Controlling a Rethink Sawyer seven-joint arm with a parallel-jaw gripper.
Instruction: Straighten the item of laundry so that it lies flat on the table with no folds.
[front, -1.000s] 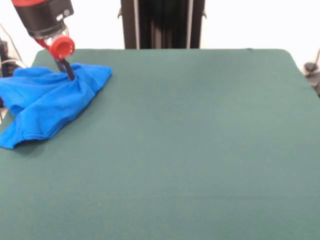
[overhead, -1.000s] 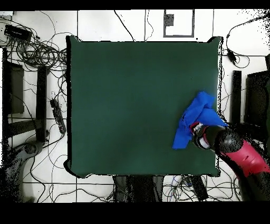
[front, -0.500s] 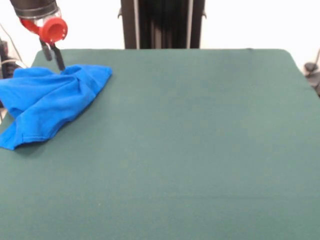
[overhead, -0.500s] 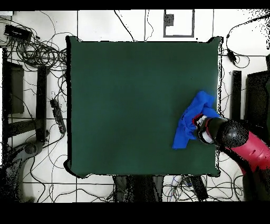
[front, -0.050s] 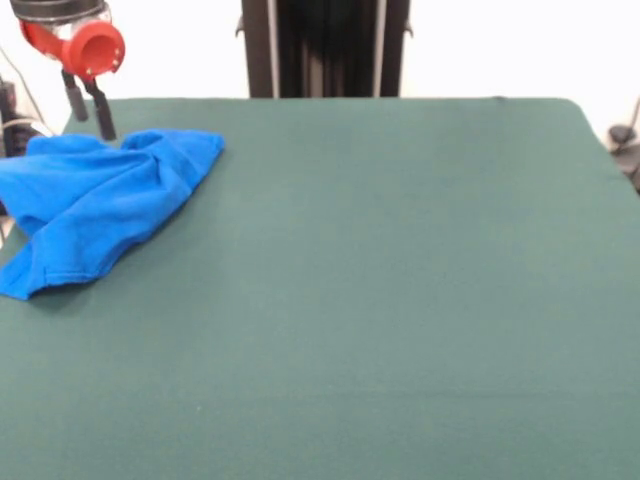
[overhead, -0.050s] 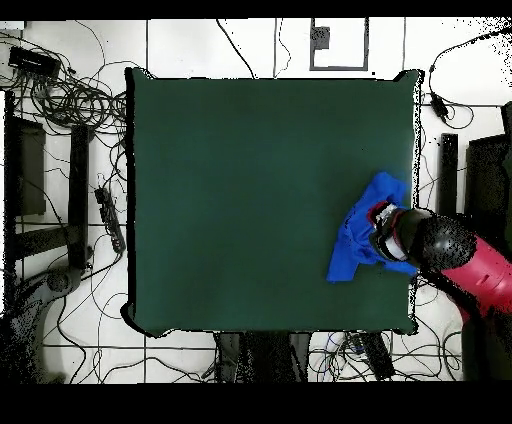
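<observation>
Pincer (front, -0.050s: 87, 112) open above crumpled T-shirt (front, -0.050s: 95, 205), green table (front, -0.050s: 400, 280)

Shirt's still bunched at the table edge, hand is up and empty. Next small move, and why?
Probably lower the hand, open and clear above the cloth, onto the T-shirt's rumpled far edge and pinch it. The shirt lies folded over itself at the table's corner, so it likely needs dragging toward the bare middle to spread.

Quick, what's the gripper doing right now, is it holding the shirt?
Gripper: open, holding nothing, raised just above the blue shirt.
</observation>
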